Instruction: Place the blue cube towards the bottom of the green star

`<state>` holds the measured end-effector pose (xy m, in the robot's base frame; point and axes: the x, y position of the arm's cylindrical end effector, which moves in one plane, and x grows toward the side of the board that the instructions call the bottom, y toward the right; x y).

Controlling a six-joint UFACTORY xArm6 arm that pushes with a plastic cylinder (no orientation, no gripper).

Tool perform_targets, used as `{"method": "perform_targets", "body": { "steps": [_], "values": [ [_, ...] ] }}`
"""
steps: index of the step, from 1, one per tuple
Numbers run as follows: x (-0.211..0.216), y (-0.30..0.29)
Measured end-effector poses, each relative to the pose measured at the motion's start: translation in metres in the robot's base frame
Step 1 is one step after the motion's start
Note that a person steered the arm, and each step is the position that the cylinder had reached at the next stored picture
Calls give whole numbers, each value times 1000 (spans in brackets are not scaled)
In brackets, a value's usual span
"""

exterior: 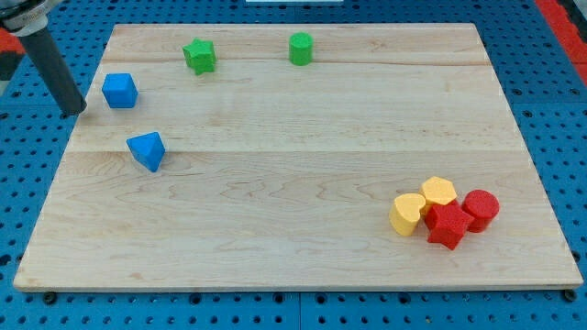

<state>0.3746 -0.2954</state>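
Blue cube (119, 91) just right of my tip (77, 111)

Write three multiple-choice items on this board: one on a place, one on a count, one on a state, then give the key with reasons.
1. Where is my tip relative to the blue cube?
A. At the view's left of it, just off the board's edge
B. At the view's right of it
C. Among the red blocks

2. How many blue blocks lie on the wooden board?
A. One
B. Two
C. Four

3. How do the blue cube and the green star stand to each other?
A. Touching
B. Stacked
C. Apart, the cube lower and to the view's left

Key:
1 A: the rod's end sits left of the cube, a small gap between them.
2 B: the cube and the blue wedge-like block are the only blue ones.
3 C: bare wood shows between cube and star.
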Motion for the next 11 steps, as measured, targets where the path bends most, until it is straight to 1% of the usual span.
{"method": "perform_targets", "body": {
  "steps": [1, 3, 4, 6, 8, 9, 11],
  "values": [
    [-10, 8],
    [-45, 52],
    [-47, 79],
    [-35, 110],
    [9, 142],
    [2, 148],
    [-39, 148]
  ]
}}
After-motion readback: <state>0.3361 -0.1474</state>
